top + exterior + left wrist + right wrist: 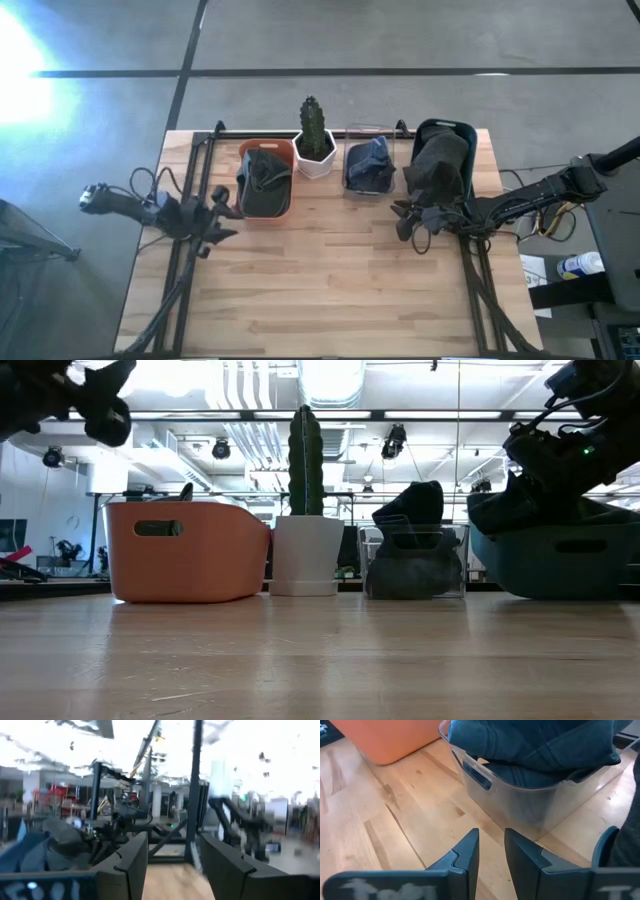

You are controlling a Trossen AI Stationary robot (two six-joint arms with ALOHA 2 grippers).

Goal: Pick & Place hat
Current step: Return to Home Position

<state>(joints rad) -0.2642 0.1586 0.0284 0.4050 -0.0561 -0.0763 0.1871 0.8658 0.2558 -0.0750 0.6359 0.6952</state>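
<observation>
Three bins stand along the table's far side, each with a hat in it. A dark hat (263,188) lies in the orange bin (283,148). A blue denim hat (371,158) (530,745) fills the clear bin (350,185) (520,805). A dark hat (440,165) is heaped over the near rim of the teal bin (447,127). My left gripper (225,222) (172,865) hovers open just left of the orange bin. My right gripper (403,220) (491,851) is open by a narrow gap, above the table near the clear bin, and holds nothing.
A cactus in a white pot (315,150) (305,545) stands between the orange and clear bins. A black rail (300,130) runs along the table's far edge. Bare wood (320,280) spreads across the table's near half.
</observation>
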